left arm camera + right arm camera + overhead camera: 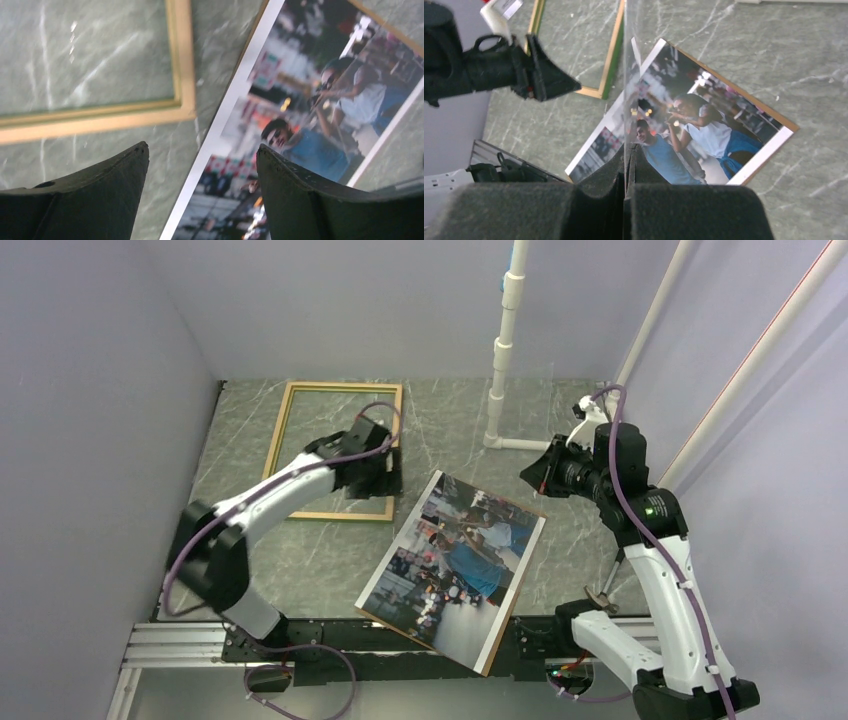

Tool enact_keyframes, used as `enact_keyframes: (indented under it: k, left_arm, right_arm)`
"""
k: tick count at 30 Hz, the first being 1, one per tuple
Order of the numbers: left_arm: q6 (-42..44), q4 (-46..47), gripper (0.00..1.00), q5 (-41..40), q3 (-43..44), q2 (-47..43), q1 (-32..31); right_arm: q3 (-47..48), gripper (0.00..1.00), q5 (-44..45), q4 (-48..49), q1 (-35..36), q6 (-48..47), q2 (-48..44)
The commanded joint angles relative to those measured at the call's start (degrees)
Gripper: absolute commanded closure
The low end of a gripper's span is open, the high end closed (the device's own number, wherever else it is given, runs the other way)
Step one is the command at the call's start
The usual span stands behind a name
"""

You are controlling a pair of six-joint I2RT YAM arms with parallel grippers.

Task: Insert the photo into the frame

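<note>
The left jaws hung wide, the photo (310, 115) edge beneath them and the frame (180, 75) just left. They should close low on that edge. The right jaws pinched what looked like a clear sheet (626, 75).

TOP EXTERNAL: fixed high behind both arm bases, facing down and forward, whole worktop (450, 410) in shot | LEFT WRIST: close above worktop, looking past left end effector (201, 150) at frame (182, 75) corner and photo (300, 115) | RIGHT WRIST: higher, oblique, past right end effector (626, 150) (clear pane (625, 75) edge-on between its fingers) | SHARED, ALL THREE: photo, frame corner nearest it.
</note>
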Motion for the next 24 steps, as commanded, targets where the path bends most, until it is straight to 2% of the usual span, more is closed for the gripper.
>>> enact_keyframes:
  k: [1, 6, 17, 22, 24]
  left_arm:
    - [2.98, -5.36, 0.2, -6.81, 13.59, 13.72, -4.04]
    - [2.53, -10.95, 0.27, -11.05, 24.16, 27.77, -6.24]
    - [-0.83, -8.27, 0.3, -15.01, 20.85, 32.29, -6.66]
    - [-0.91, -7.9, 0.43, -14.43, 19.62, 34.09, -7.08]
    - [-1.25, -7.03, 0.52, -13.81, 18.38, 33.7, -7.23]
  right_arm:
    - [-0.35, 1.0, 5.04, -2.76, -0.03, -2.36, -2.06]
    - [-0.83, 1.0, 5.14, -3.52, -0.07, -2.55, -2.95]
    - [-3.05, 1.0, 4.31, -2.65, 0.04, -2.98, -3.1]
    - [-3.18, 1.0, 4.41, -2.36, -0.01, -2.88, -2.86]
    - [-3.0, 1.0, 4.4, -2.41, 0.0, -2.81, -2.78]
